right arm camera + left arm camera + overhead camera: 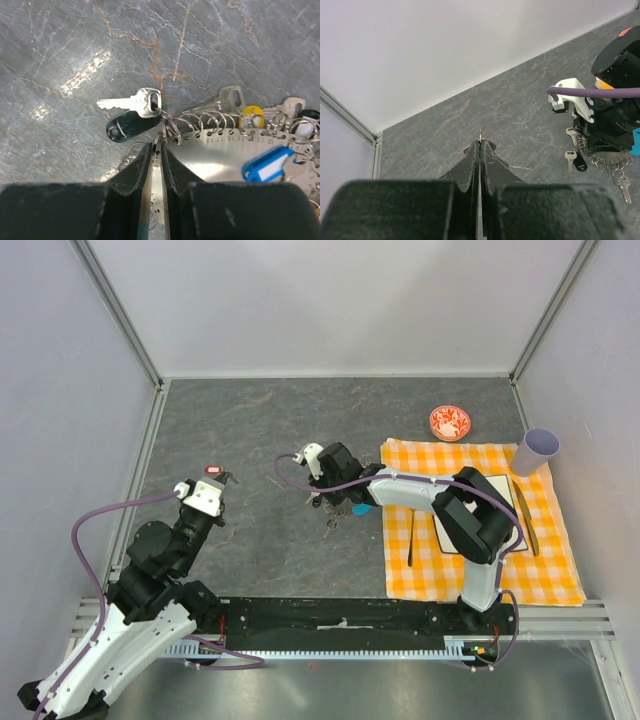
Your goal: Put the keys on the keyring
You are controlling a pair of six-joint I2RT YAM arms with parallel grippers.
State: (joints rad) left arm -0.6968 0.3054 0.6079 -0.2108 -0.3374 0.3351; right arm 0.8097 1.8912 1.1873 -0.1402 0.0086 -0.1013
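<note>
Right hand (156,147) opens at the keyring (220,150), key (131,102) just beyond.

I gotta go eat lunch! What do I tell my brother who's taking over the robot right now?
Left gripper: shut on a key ring with a red tag.
Right gripper: opening at a small wire ring at the silver numbered keyring plate's edge.
Silver key with black plastic tag lies beside that ring, seemingly linked; other keys already hang on the plate.
To do: finish this ring, add what the left gripper holds.
</note>
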